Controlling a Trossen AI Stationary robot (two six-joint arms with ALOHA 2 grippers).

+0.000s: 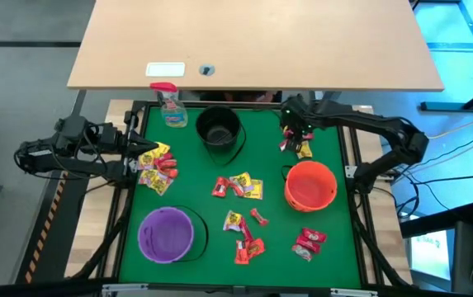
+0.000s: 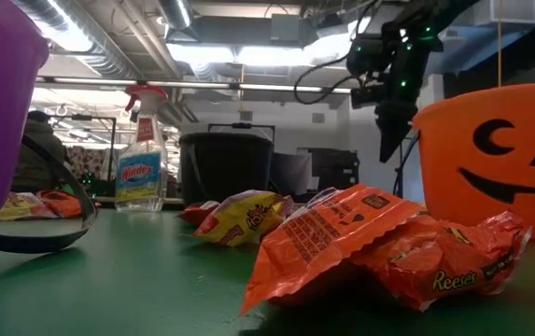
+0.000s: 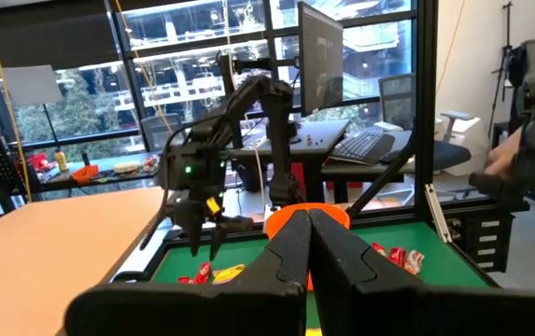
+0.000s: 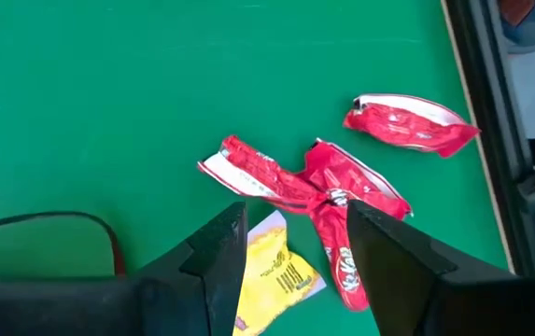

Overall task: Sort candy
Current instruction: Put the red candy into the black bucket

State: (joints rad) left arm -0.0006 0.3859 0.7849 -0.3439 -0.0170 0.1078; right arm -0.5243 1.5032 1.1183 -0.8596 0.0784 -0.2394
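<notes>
Red candy (image 4: pixel 328 201) below open right hand (image 4: pixel 295 252)

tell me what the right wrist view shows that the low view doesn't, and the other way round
Only the right wrist view: red candy packets and a yellow packet lying on the green mat just below the right gripper, whose jaws stand open with nothing between them.

Only the low view: the spray bottle, the black bucket, the purple bucket, the pumpkin face on the orange bucket, and an orange packet up close.

Both: the green mat and the right gripper.
</notes>
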